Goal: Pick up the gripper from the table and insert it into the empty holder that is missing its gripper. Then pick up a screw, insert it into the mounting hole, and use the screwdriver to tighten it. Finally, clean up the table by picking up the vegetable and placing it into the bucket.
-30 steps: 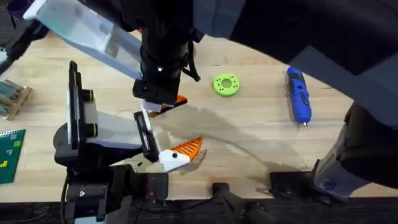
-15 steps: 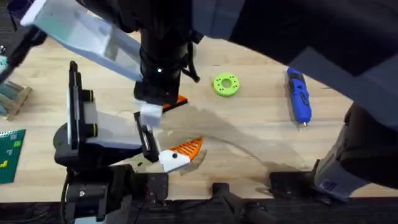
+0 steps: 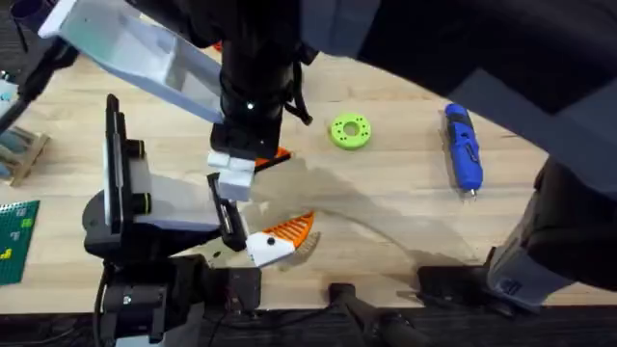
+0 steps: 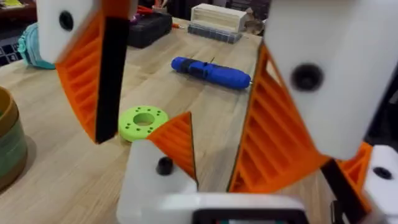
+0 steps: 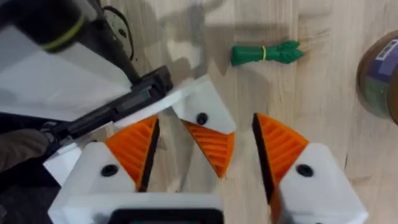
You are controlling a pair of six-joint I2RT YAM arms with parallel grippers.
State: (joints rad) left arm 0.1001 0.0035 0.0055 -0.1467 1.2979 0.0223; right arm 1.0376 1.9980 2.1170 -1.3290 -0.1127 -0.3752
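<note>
Gripper finger piece, a blocky white base with an orange ribbed wedge tip (image 5: 200,106), sits in the lower middle of the right wrist view. Its base butts against the end of the holder, the narrow black bar (image 5: 118,109) that runs off toward the left edge on the white-and-grey arm. The right gripper (image 5: 205,121) straddles the piece with its white, orange-padded fingers (image 5: 134,149) spread, a gap showing on either side, so it is pinching nothing. I judge it is placed this way to steady or release the piece at the bar's end. Whether the piece is fully seated cannot be told. In the overhead view the bar stands left of centre, and its lower end carries this same white-and-orange finger (image 3: 275,239). Farther off on the pale wooden table (image 3: 405,202), a lime-green ring with a centre hole (image 3: 349,131) lies right of centre. A blue screwdriver (image 3: 462,146) lies beyond it toward the right, well apart from the holder and presumably parked for the tightening step. In the upper middle of the right wrist view a green bundled vegetable with a pale tie (image 5: 264,54) lies flat on the wood. The small round ochre-brown bucket with a dark purple patch (image 5: 380,74) stands at the right edge, near the vegetable but apart from it. Its inside is cut off, so its contents cannot be told.
</note>
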